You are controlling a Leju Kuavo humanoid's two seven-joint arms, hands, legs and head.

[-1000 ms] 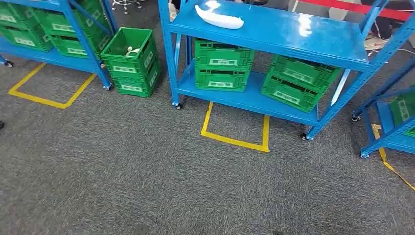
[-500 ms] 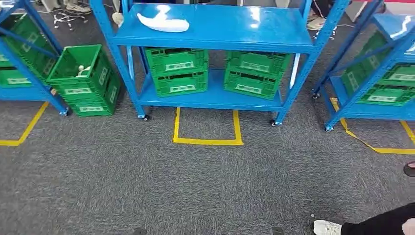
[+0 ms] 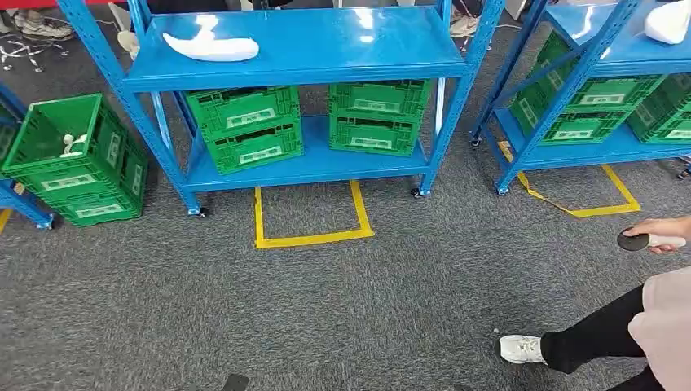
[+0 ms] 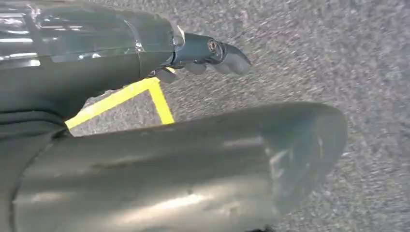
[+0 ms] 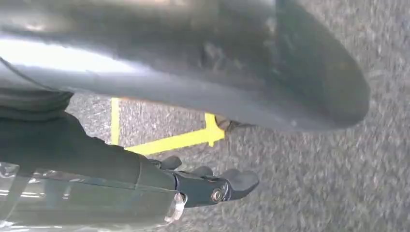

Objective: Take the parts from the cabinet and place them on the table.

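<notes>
Both arms hang down. Left hand (image 4: 208,53) and right hand (image 5: 208,186), dark grey fingers loosely apart over the floor, holding nothing.

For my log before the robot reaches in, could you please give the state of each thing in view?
White part: lying on the middle rack's top shelf.
Second white part: on the right rack's top shelf.
Floor crate: open, small white piece inside.
Left hand: holds nothing, hanging over carpet.
Right hand: holds nothing.
</notes>
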